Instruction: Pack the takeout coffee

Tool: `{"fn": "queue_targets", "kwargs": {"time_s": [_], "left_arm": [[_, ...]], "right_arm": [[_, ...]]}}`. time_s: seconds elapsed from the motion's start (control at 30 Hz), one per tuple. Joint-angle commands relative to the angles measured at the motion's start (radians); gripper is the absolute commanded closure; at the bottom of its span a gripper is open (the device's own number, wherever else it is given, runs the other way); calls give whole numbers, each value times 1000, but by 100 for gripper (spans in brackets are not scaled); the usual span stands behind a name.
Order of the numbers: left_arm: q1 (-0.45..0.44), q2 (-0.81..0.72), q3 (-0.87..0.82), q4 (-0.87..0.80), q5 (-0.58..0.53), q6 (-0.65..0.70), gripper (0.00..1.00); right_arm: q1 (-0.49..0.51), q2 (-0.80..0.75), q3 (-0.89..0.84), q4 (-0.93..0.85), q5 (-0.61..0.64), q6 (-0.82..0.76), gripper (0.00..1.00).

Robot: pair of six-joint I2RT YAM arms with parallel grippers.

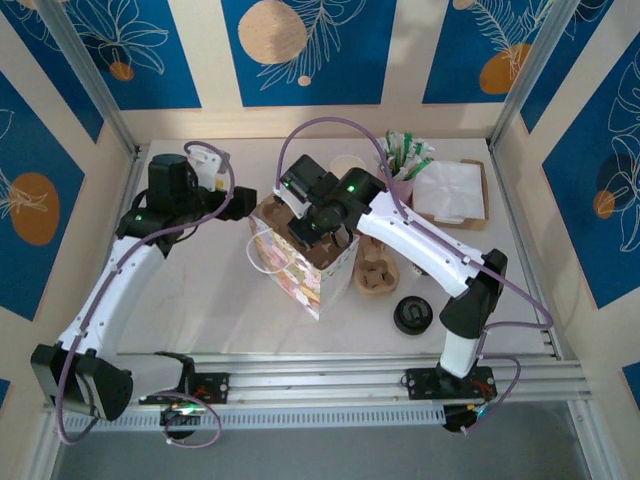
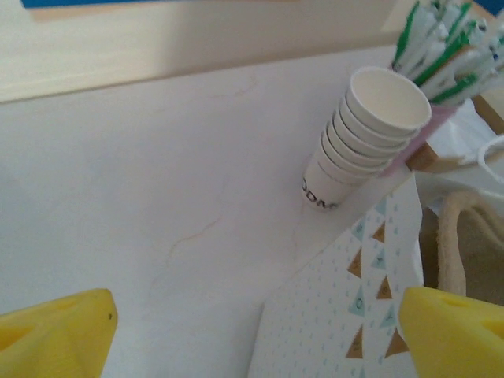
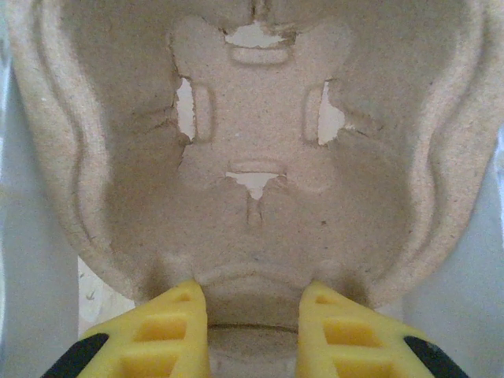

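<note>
Pinching the rough, molded-pulp cup carrier (image 3: 252, 157) by its narrow middle, my right gripper (image 3: 252, 307) hangs at the patterned paper bag (image 1: 300, 275)'s open top. My left gripper (image 2: 258, 335) gapes wide beside the bag. The takeout coffee (image 1: 412, 314), round black lid up, stands on the white desk (image 1: 200, 290) near my right arm's base.

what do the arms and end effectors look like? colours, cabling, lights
The left arm and right arm match: white link shells, black joint housings with green indicator lights, mauve cables looping outside them, both mounted on a silver rail. The left end effector and right end effector have yellow plastic fingers; the right one's show moulded rectangular pockets.
</note>
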Motion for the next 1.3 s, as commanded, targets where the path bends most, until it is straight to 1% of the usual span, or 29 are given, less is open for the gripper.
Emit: {"fn": "queue_targets", "kwargs": {"time_s": [0.0, 0.03, 0.23, 0.27, 0.37, 0.47, 0.53, 0.6, 0.87, 1.03, 1.2, 1.27], "left_arm": [[8, 41, 68, -94, 93, 16, 15], [8, 49, 79, -110, 101, 12, 17], [11, 57, 98, -132, 148, -43, 22], [12, 55, 105, -138, 153, -53, 25], [15, 57, 122, -158, 167, -82, 36], [15, 66, 134, -198, 168, -70, 39], [16, 69, 134, -220, 153, -59, 43], [16, 71, 131, -230, 149, -56, 43], [16, 82, 116, -226, 205, -47, 42], [17, 95, 116, -230, 182, -39, 43], [16, 100, 115, -230, 191, -30, 45], [16, 92, 114, -224, 180, -34, 43]], "right_arm": [[8, -11, 29, 1, 6, -20, 76], [8, -10, 29, 1, 7, -20, 76], [9, -10, 24, -2, 31, -21, 76], [9, -10, 24, -2, 34, -20, 76], [10, -11, 22, 0, 40, -19, 76], [10, -13, 20, 1, 42, -17, 76], [10, -13, 20, 2, 41, -17, 76], [9, -13, 20, 2, 38, -19, 76], [10, -9, 14, 1, 32, -14, 76], [12, -12, 15, -2, 28, -13, 76], [11, -11, 14, -12, 30, -11, 76], [11, -11, 12, -12, 29, -11, 76]]}}
